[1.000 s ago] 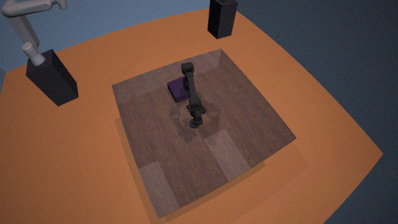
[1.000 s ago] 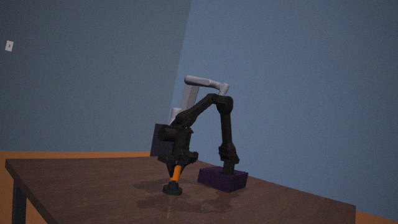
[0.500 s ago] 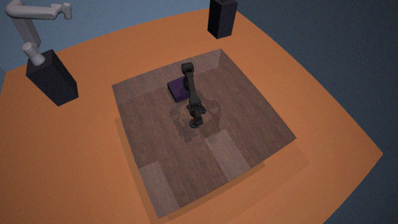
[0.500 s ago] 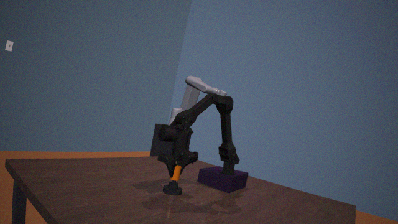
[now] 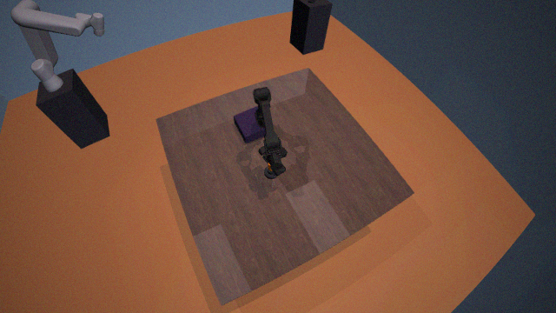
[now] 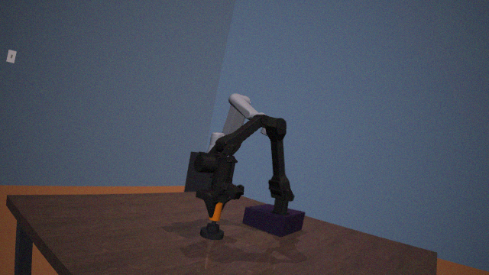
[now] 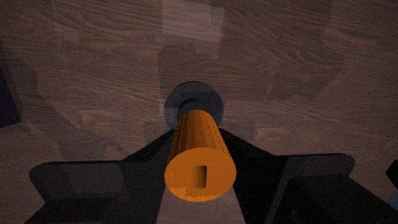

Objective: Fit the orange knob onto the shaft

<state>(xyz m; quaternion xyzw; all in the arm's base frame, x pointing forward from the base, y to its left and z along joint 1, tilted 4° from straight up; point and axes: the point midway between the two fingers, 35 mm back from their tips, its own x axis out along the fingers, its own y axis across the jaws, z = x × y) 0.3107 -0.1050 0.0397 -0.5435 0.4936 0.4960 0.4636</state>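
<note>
The orange knob (image 6: 215,215) (image 7: 199,134) is a ribbed cylinder, its top leaning a little right in the exterior view; the top view shows only a sliver of it. A slot-like hole shows in its top face in the wrist view. My gripper (image 6: 215,212) (image 7: 196,133) is shut on the knob, one finger on each side. The round dark pedestal (image 6: 206,234) (image 7: 215,101) (image 5: 267,175) stands under the knob. A short dark piece of shaft (image 6: 214,222) shows between the knob's lower end and the pedestal. The shaft's flat side and the knob's lower rim contact are hidden.
A purple block (image 5: 248,126) (image 6: 269,221) carries the arm's base. The brown wooden table (image 5: 243,217) (image 6: 114,229) is under everything. A pale arm (image 5: 56,22) (image 6: 241,105) stands on a dark box (image 5: 74,109) beyond the table; another dark box (image 5: 310,28) stands behind it.
</note>
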